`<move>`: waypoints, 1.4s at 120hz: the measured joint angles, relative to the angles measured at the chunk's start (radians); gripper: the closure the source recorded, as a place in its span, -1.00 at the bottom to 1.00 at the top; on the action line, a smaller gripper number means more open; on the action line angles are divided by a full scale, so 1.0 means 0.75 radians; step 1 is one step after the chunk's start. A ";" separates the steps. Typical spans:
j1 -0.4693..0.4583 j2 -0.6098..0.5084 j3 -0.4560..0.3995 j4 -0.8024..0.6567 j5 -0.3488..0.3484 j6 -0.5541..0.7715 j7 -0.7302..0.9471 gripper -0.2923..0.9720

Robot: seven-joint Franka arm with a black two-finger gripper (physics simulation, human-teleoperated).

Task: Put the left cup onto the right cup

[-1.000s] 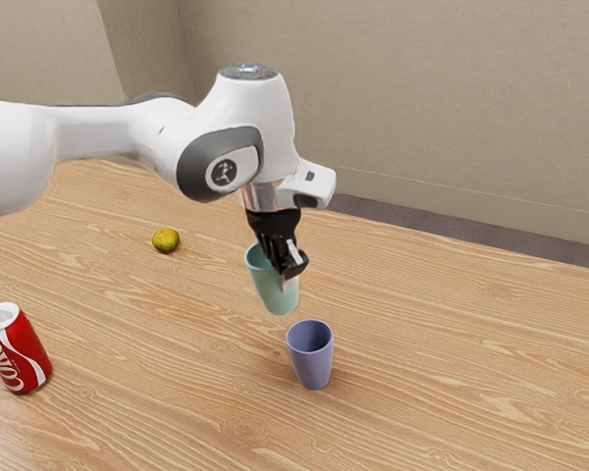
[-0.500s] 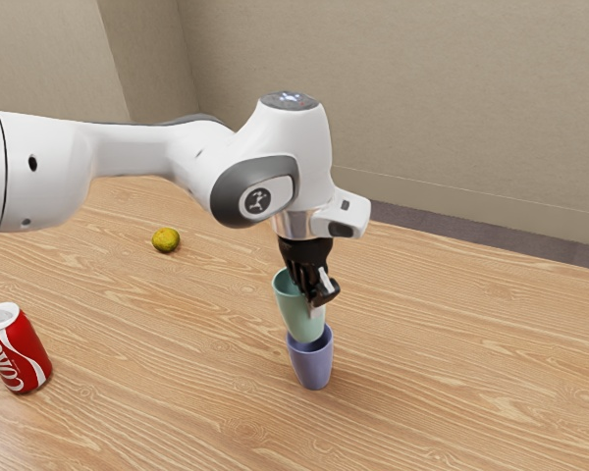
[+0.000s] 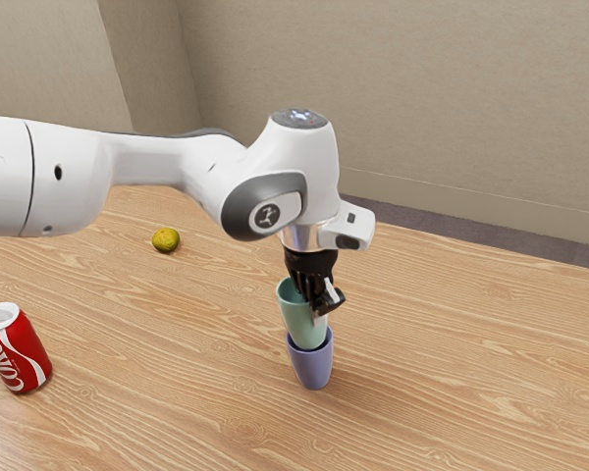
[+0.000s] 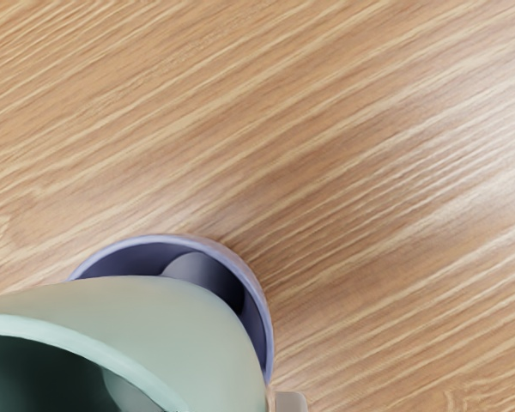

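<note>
A pale green cup (image 3: 302, 316) hangs tilted with its base sunk into the mouth of a blue-purple cup (image 3: 311, 364) that stands upright on the wooden table (image 3: 471, 324). My gripper (image 3: 318, 291) is shut on the green cup's rim, one finger inside and one outside. In the wrist view the green cup (image 4: 137, 330) is large just under my hand, and the blue-purple cup's rim (image 4: 259, 300) curves around its lower part.
A red cola can (image 3: 12, 347) stands near the table's front at the exterior view's left. A small yellow-green fruit (image 3: 166, 239) lies farther back on the left. A wall runs behind the table's far edge.
My hand carried the green cup toward the exterior view's right and downward, from beside and above the blue-purple cup to over it. Its base now sits inside the blue-purple cup's mouth.
</note>
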 joint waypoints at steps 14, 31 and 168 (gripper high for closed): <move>0.000 0.010 0.000 0.000 0.012 0.011 -0.011 0.70; 0.000 0.040 0.000 0.000 0.017 0.018 -0.025 0.70; 0.269 -0.098 0.168 0.315 -0.004 -0.306 -0.011 -0.53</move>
